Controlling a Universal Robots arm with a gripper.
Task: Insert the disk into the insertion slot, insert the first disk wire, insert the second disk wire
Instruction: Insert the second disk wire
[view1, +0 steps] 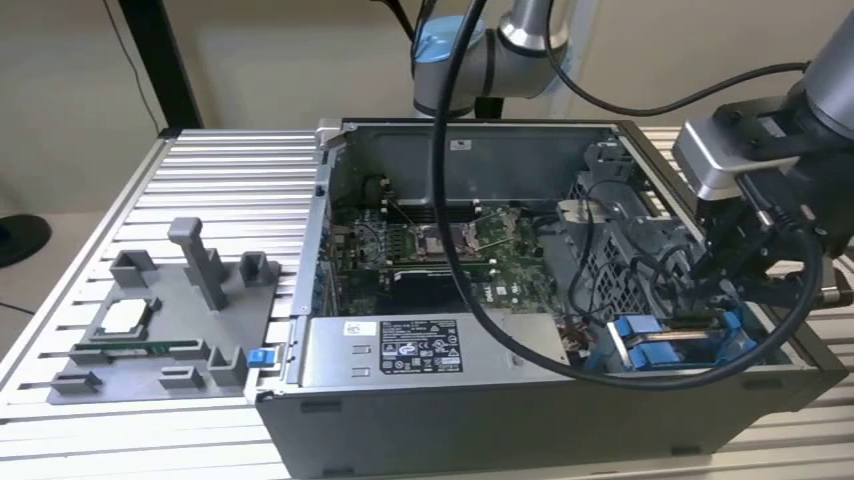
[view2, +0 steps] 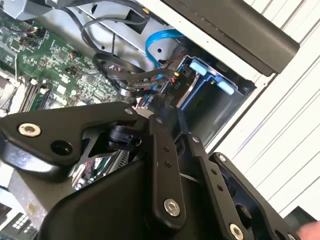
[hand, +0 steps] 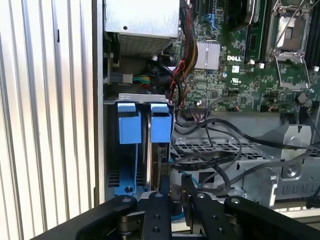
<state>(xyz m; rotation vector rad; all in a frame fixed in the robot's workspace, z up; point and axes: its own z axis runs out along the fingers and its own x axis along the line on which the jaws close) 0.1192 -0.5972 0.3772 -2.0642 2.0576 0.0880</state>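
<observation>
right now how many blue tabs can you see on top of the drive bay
2: in the first wrist view, one blue tab sits nearer the case's outer wall, the other beside it toward the motherboard. Others may be hidden.

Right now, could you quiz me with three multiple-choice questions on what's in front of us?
1. Where is the gripper?
A. on the floor
B. at the bay, on the exterior view's right
C. against the wall

2. What colour are the bay's tabs?
A. red
B. blue
C. yellow

3. The case is:
A. open
B. shut
C. upside down

Answers:
1. B, the arm reaches down into that corner of the case.
2. B, the first wrist view shows two bright blue tabs.
3. A, the green board lies exposed inside.
</observation>
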